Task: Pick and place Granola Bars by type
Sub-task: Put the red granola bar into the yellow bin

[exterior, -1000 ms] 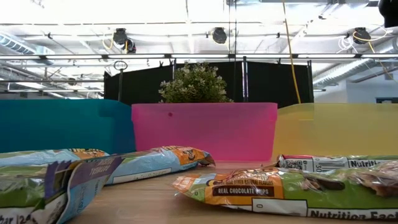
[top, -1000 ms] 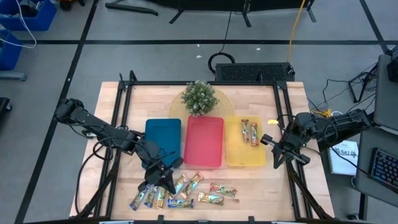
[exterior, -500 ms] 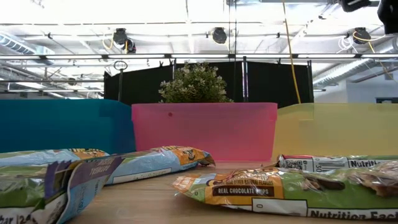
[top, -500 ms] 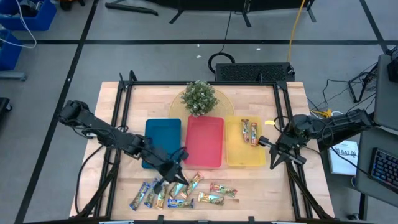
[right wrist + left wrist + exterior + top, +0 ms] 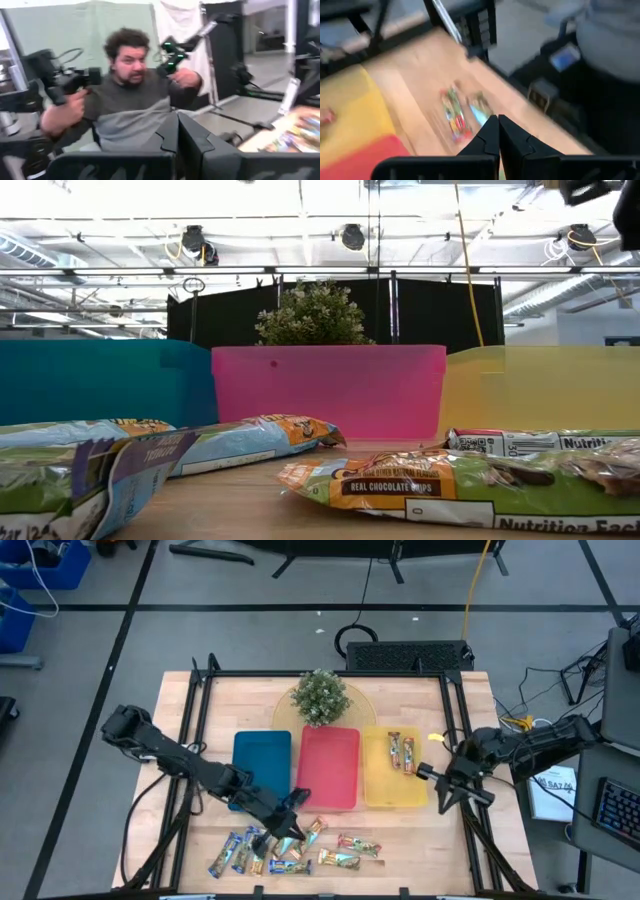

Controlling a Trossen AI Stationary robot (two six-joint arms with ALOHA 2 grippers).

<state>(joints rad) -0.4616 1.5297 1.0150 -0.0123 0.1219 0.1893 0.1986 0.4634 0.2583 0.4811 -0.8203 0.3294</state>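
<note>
Dark fingers pressed together with nothing between them, the left gripper hangs over the heap of loose Granola Bars on the wooden table, just in front of the red tray. Most bars lie from its 4 to its 8 o'clock; the green-wrapped pair sits at 3. At 2 o'clock two more bars rest in the yellow tray. The right gripper, also closed and empty, waits beside that tray.

On the green-and-orange shiny wrapped granola bar, "REAL CHOCOLATE CHIPS" reads clearly; the white-wrapped bar behind seems to say "NUTRITION".
</note>
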